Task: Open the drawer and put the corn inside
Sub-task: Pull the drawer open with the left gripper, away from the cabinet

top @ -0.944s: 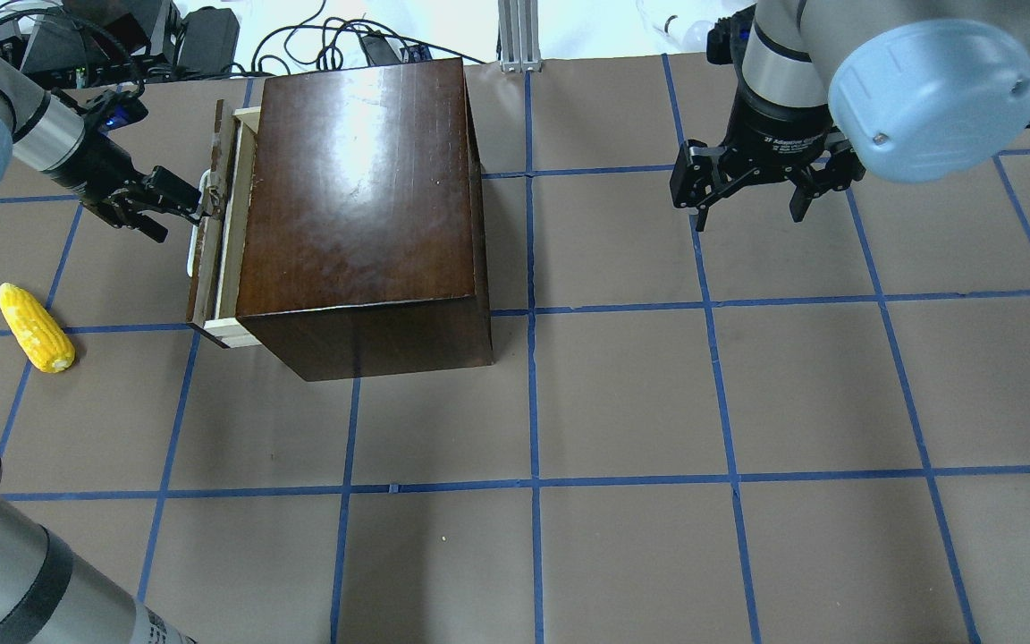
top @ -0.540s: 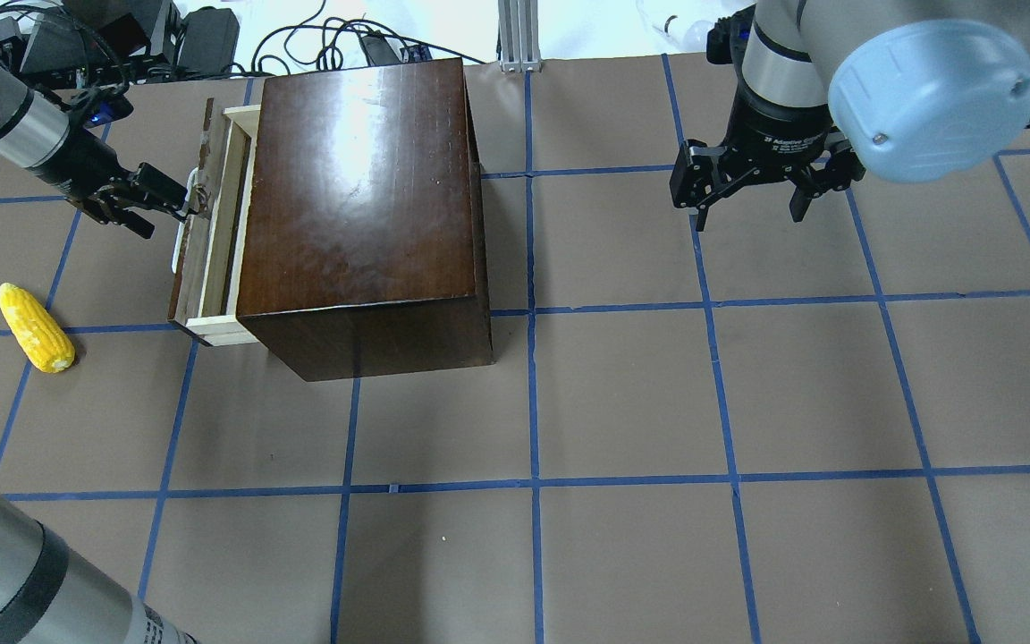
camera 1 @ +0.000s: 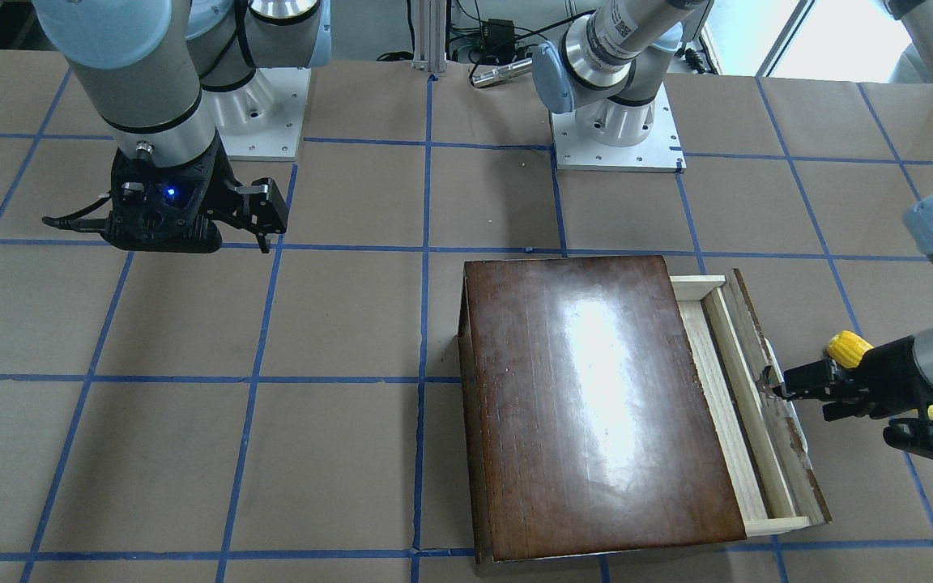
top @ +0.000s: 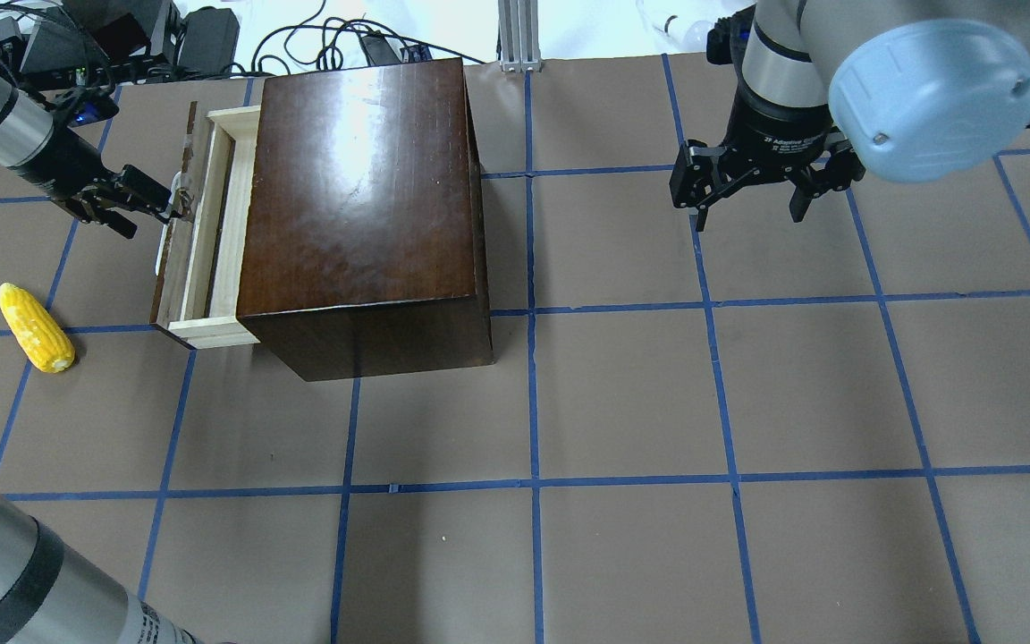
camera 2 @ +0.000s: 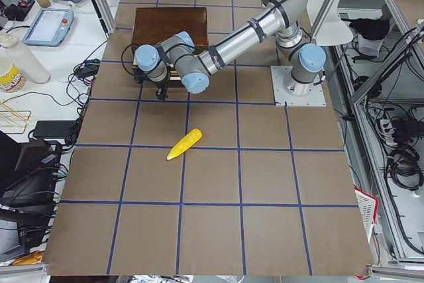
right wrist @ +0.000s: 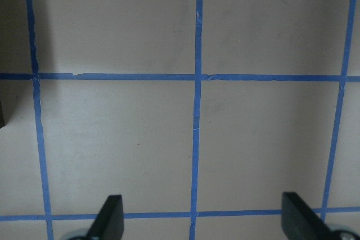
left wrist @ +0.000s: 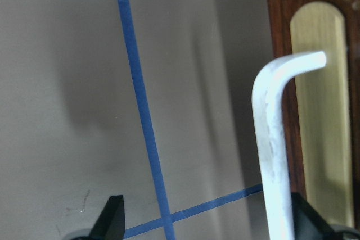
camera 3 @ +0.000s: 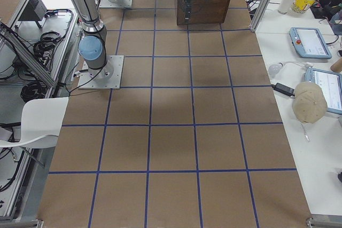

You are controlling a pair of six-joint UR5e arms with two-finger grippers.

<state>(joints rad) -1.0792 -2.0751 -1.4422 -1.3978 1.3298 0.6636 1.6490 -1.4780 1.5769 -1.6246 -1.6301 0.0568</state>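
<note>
The drawer (top: 211, 224) is pulled partly out of the dark-brown box (top: 358, 197), showing its pale wood sides (camera 1: 750, 405). My left gripper (top: 166, 204) is at the drawer's whitish handle (left wrist: 270, 139). In the left wrist view its fingers stand wide apart, the handle between them and close to one finger. The corn (top: 35, 327) lies on the table, nearer me than the left gripper and left of the drawer front; it also shows in the exterior left view (camera 2: 184, 144). My right gripper (top: 752, 210) is open and empty above the table, far right of the box.
The table is brown paper with a blue tape grid (top: 533, 483). Cables and equipment (top: 122, 36) lie beyond the far edge, behind the box. Both arm bases (camera 1: 612, 138) stand on my side of the table.
The left gripper has moved left with the handle, and the drawer has slid further out of the box. The corn and the right arm have not moved.
</note>
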